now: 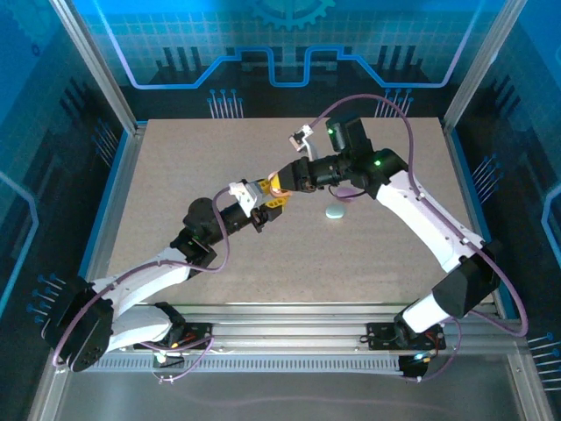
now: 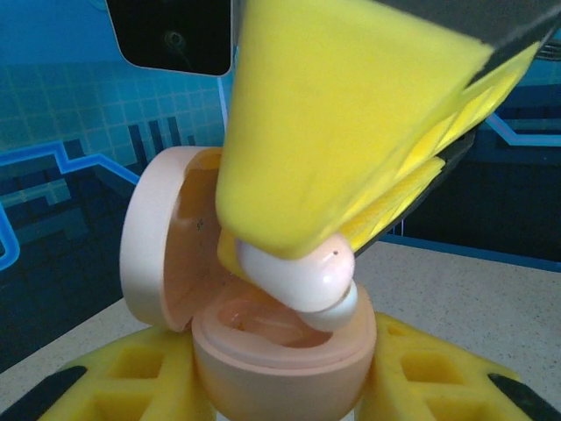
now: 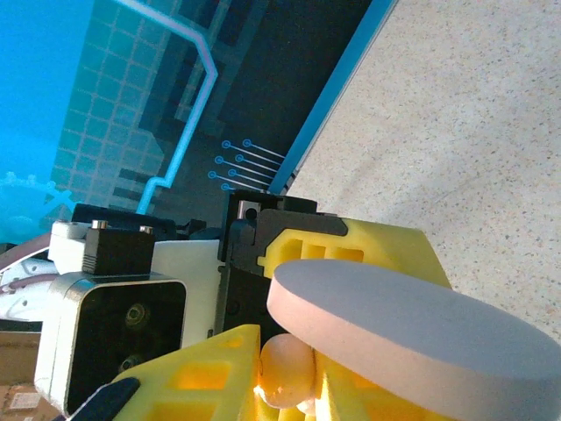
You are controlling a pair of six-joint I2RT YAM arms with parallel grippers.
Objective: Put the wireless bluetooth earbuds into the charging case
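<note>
**Fig. 1. Two grippers meeting above the middle of the table (image 1: pixel 175 175).**

(a) The left gripper (image 2: pixel 280 390) is narrowed on the base of a pale pink charging case (image 2: pixel 280 351). One yellow foam finger (image 2: pixel 131 373) sits on each side of it. The case stands upright between the pads. Its lid (image 2: pixel 162 246) is swung open to the gripper's left.

(b) The right gripper (image 2: pixel 316 246) comes in from above. It is closed on a white earbud (image 2: pixel 298 272) pinched at the tips of its yellow pads. The earbud hangs at the mouth of the case's well, and its lower end appears to touch the rim. The overhanging pad hides how deep it sits.

(c) Markings: there is a small dark dot on the earbud and another inside the lid. Neither can be read as lettering.

(d) From the right wrist, the lid's outer face (image 3: pixel 412 324) crosses in front of the right gripper (image 3: pixel 294 373) and covers most of the case. The earbud (image 3: pixel 287 367) shows only as a rounded glimpse between the pads. The left wrist's camera block (image 3: pixel 123 324) lies beyond it.

(e) Overhead, the left gripper (image 1: pixel 261 203) and the right gripper (image 1: pixel 279 186) nearly touch, and the case between them is too small to make out. A mint-green oval piece (image 1: pixel 336 211) lies on the table off to the right gripper's right, apart from both.
</note>
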